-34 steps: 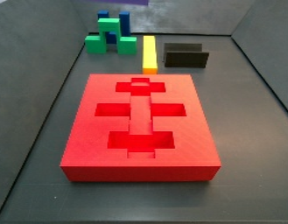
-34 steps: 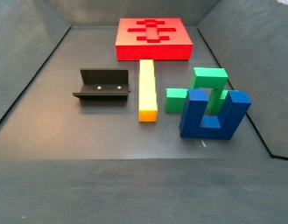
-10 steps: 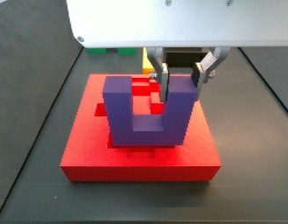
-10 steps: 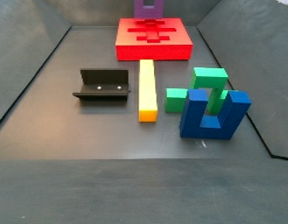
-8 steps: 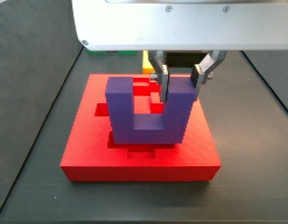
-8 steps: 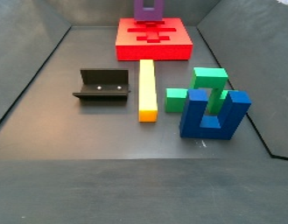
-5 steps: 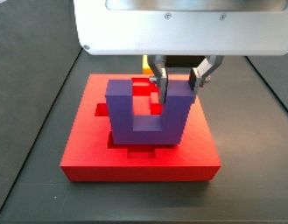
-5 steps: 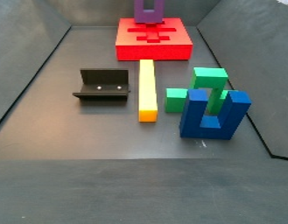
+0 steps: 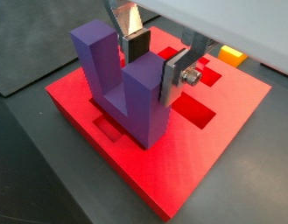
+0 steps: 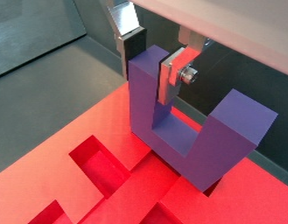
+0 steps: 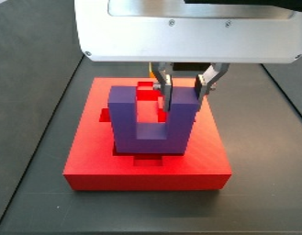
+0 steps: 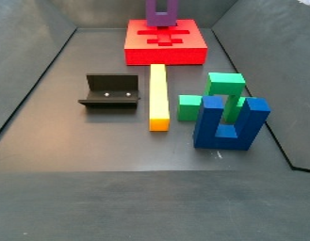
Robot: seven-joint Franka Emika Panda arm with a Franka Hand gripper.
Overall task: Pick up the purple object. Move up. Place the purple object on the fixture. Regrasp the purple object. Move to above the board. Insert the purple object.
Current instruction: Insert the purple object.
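Observation:
My gripper (image 11: 184, 90) is shut on one prong of the purple object (image 11: 147, 124), a U-shaped block held with both prongs up. It hangs just over the red board (image 11: 147, 167), above a recessed cut-out; I cannot tell whether it touches. Both wrist views show the silver fingers (image 9: 175, 77) clamping the prong (image 10: 149, 79) from both sides, the gripper (image 9: 156, 63) right over the board (image 9: 216, 131). In a side view the purple object (image 12: 160, 11) shows at the far edge above the board (image 12: 166, 42). The fixture (image 12: 109, 92) stands bare.
A yellow bar (image 12: 158, 94) lies between the fixture and a green stepped block (image 12: 214, 94). A blue U-shaped block (image 12: 230, 122) stands in front of the green one. Dark walls ring the floor.
The gripper has come down a good way and across with the purple object still in it, bringing the block's base closer to the board. Nothing else has moved.

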